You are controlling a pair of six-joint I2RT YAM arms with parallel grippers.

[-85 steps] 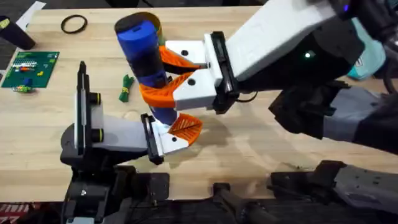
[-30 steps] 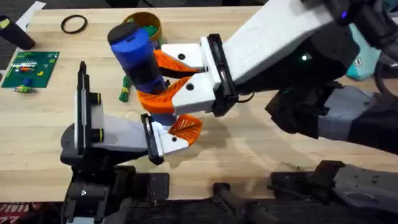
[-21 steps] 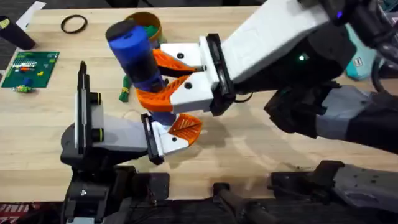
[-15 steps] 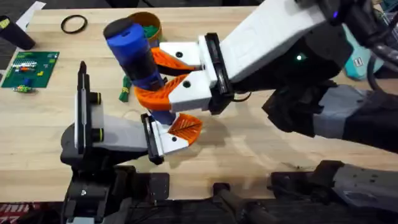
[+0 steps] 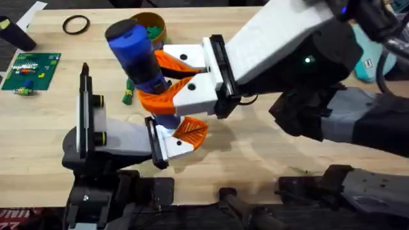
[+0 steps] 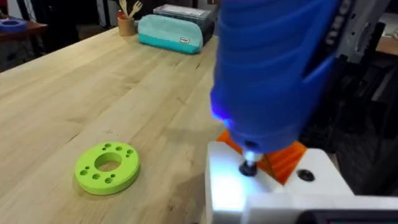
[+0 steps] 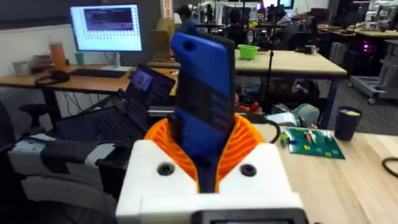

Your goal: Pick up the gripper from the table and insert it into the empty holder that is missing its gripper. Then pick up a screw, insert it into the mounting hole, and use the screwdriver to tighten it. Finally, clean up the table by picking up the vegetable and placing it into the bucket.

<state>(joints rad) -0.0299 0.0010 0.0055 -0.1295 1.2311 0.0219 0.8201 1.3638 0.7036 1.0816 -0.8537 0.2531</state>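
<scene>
status: the gripper [image 5: 189,130] sits seated on the holder [image 5: 121,137] at lower left of the overhead frame. the right gripper [image 5: 160,80] is clamped on the screwdriver [image 5: 139,54], whose tip rests on the screw [image 6: 249,168]; tightening appears underway. the vegetable [image 5: 128,93] lies beside the bucket [image 5: 146,21] at top centre, so cleanup remains. left gripper fingers: cannot tell.
</scene>
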